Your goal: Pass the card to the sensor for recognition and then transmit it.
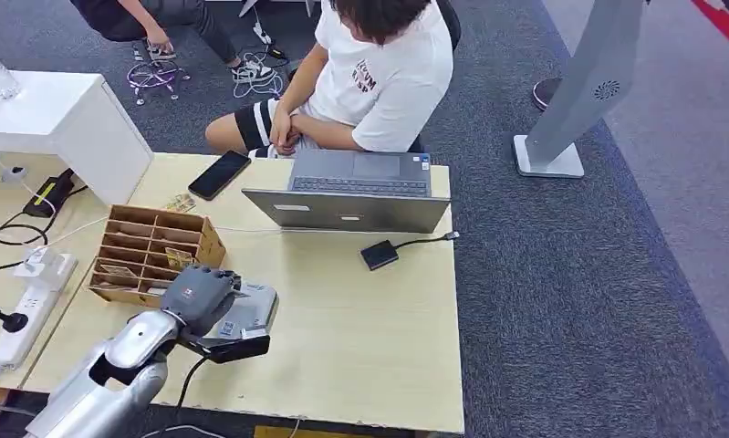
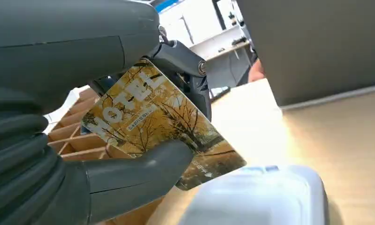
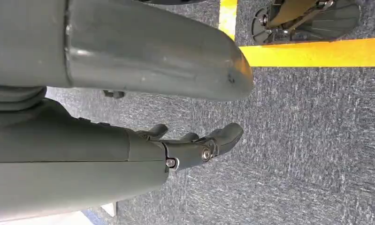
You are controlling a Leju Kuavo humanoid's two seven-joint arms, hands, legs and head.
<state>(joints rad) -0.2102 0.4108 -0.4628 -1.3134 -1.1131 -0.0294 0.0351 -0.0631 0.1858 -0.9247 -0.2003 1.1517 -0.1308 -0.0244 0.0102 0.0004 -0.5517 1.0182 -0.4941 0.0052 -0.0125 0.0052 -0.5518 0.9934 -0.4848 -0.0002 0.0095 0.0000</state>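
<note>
A pale wooden table (image 1: 360,347) fills the middle of the head view. The robot's left arm reaches in from the lower left corner, and its left hand (image 1: 199,294) hovers over a light grey box-shaped sensor (image 1: 251,308) near the table's front left part. In the left wrist view, that hand pinches a yellow card (image 2: 162,122) between its thick grey thumb and darker fingers (image 2: 185,70). The card shows autumn trees and the word "HOTEL", and its free corner hangs just above the sensor's pale top (image 2: 265,197); whether they touch cannot be told.

Just behind the hand stands a brown cardboard organiser (image 1: 151,251) divided into compartments, some holding more cards. Farther back lie a black phone (image 1: 219,173), an open grey laptop (image 1: 356,190) and a small black device on a cable (image 1: 379,255). A person in a white T-shirt (image 1: 379,78) sits behind the laptop. A white power strip (image 1: 27,306) lies at the left.

The right hand (image 3: 195,145) hangs over dark blue carpet (image 3: 307,140) crossed by a yellow line (image 3: 317,51), holding nothing, its fingers loosely extended and apart from the thumb.
</note>
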